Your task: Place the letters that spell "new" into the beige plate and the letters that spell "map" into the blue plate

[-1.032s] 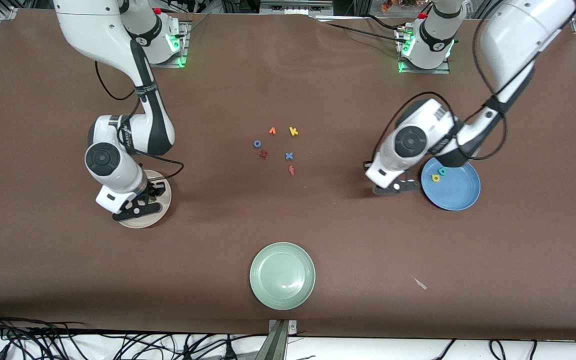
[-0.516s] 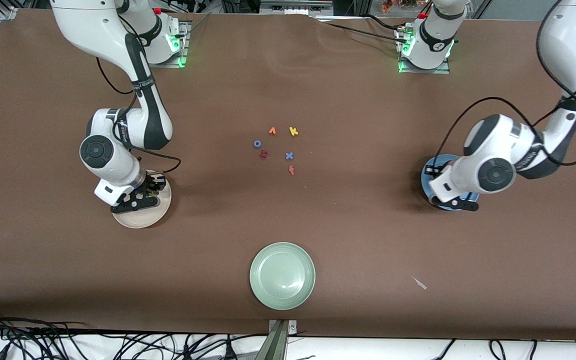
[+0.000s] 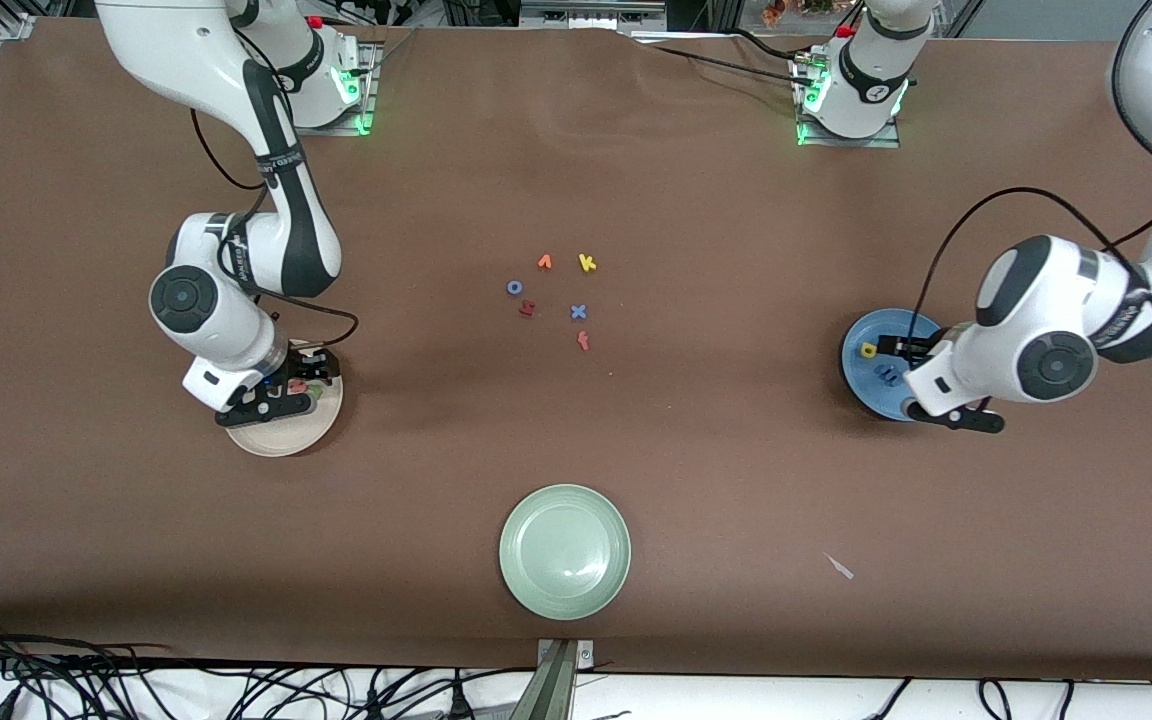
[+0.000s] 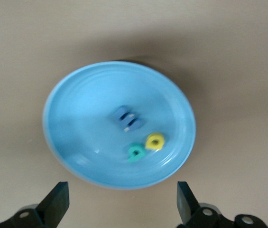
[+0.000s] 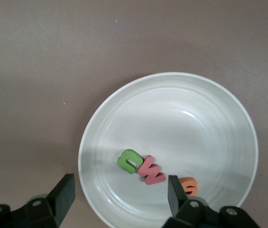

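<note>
Brown table [image 3: 696,480] under both arms, bases along its robot edge.

Left claw [image 4: 122,209]: fingers spread wide, empty, hanging over the blue plate [image 4: 77,104] at the left arm's end of the table. In that plate lie the blue "m" [image 4: 127,118], the teal "a" [image 4: 135,152] and the yellow "p" [image 4: 155,141], the last two touching, the "m" just beside them.

Right claw [image 5: 119,199]: fingers also spread, empty, over the beige plate [image 5: 186,104] at the right arm's end. In it: green "n" [image 5: 128,161] touching salmon-pink "w" [image 5: 152,171], orange "e" [image 5: 189,185] near them, partly hidden by a finger.

Outward: leftover letters [image 3: 554,292] sit loose mid-table, well apart from both plates; pale green plate [image 3: 565,551] empty, nearest the front camera.

Judgement: both words appear sorted, so only retreat is left.

Risks:
- Right claw hangs well above its plate; only sinking again could clip the rim and slide or tip it, spilling the light foam letters.
- Left arm's wrist overhangs the blue plate's edge; same hazard only if it sinks again.
- Foam might cling to a finger pad; none seen sticking.
</note>
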